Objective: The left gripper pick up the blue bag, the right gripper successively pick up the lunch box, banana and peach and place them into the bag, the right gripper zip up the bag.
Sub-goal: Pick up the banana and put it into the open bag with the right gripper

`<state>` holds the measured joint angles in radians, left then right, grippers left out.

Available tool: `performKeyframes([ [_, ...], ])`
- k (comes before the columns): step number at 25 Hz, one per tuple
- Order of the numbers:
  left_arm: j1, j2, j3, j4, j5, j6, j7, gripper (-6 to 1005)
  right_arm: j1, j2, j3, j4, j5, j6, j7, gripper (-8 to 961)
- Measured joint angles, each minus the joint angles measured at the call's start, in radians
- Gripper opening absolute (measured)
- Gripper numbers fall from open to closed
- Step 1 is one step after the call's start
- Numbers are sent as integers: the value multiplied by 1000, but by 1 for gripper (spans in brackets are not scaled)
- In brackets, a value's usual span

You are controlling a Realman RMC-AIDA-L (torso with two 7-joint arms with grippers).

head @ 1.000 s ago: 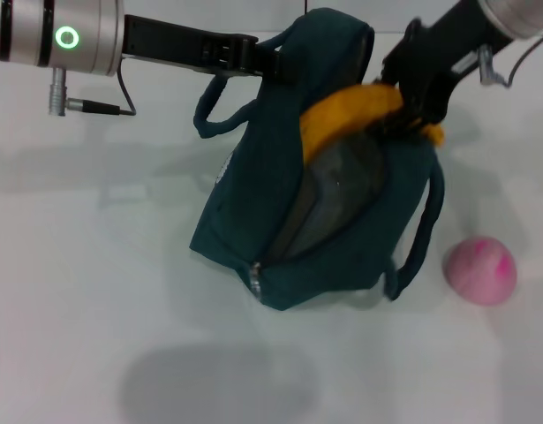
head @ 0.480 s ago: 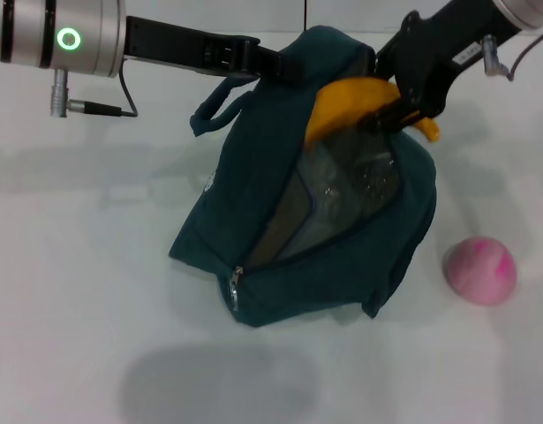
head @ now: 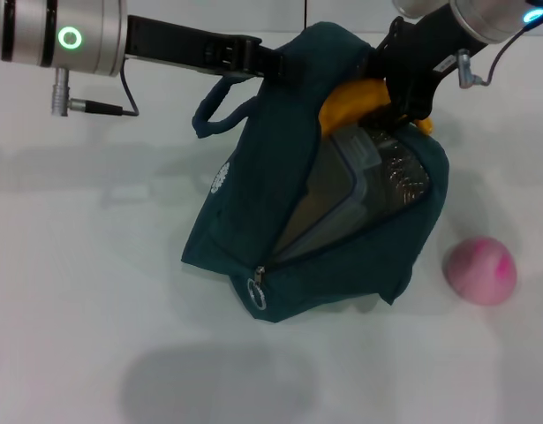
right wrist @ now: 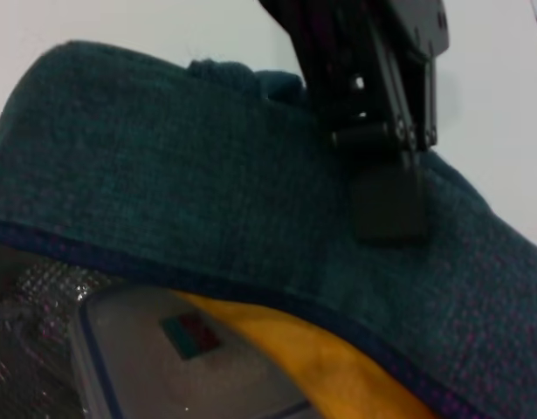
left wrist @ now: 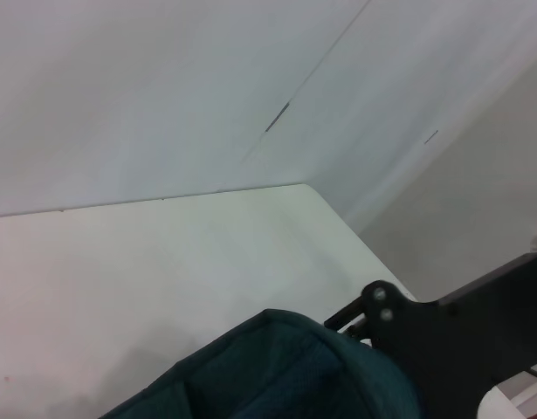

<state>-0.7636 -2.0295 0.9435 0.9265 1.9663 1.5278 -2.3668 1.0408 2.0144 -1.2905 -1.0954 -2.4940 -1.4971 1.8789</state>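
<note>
The blue bag (head: 280, 221) hangs open, lifted by its top edge, with my left gripper (head: 273, 64) shut on the fabric; the right wrist view shows that claw (right wrist: 388, 205) pinching the bag's (right wrist: 207, 166) rim. In the opening lies the lunch box (head: 377, 172), clear with a blue rim. Above it the banana (head: 349, 102) pokes into the bag's mouth, and my right gripper (head: 402, 95) is shut on its outer end. The right wrist view shows the banana (right wrist: 338, 367) resting over the lunch box (right wrist: 154, 367) lid. The peach (head: 479, 269) sits on the table to the bag's right.
The white table (head: 77, 265) spreads to the left and front of the bag. The zipper's ring pull (head: 257, 290) hangs at the bag's lower front corner. In the left wrist view the bag's top (left wrist: 277, 367) and the right arm (left wrist: 460, 332) appear near the table's far corner.
The right gripper has moved slightly down with the banana, tucking it under the bag's top edge. The bag has swung and the lunch box shows more. The peach has not moved.
</note>
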Motion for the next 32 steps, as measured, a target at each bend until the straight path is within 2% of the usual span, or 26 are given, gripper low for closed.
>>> performKeyframes([
  [5, -8, 0, 0, 0, 0, -1, 0, 48, 5, 1, 0, 33, 25, 11, -17, 485],
  [10, -11, 0, 0, 0, 0, -3, 0, 48, 29, 2, 2, 51, 74, -48, -23, 487],
  [15, -11, 1, 0, 0, 0, -4, 1, 48, 35, -1, 10, 4, 77, -87, -2, 489],
  [19, -9, 1, 0, 0, 0, -4, 1, 48, 34, -4, 62, -25, 77, -98, 2, 491],
  [23, -13, -3, 0, 0, 1, -5, 1, 48, 41, -3, 70, 2, 80, -87, -4, 492],
  [27, -17, -7, 0, -1, 1, -8, 1, 48, 55, 2, 34, 97, 78, -34, -16, 494],
  [32, -11, -9, 0, -2, 1, -7, 1, 48, 49, 3, 36, 113, 84, 0, -14, 496],
])
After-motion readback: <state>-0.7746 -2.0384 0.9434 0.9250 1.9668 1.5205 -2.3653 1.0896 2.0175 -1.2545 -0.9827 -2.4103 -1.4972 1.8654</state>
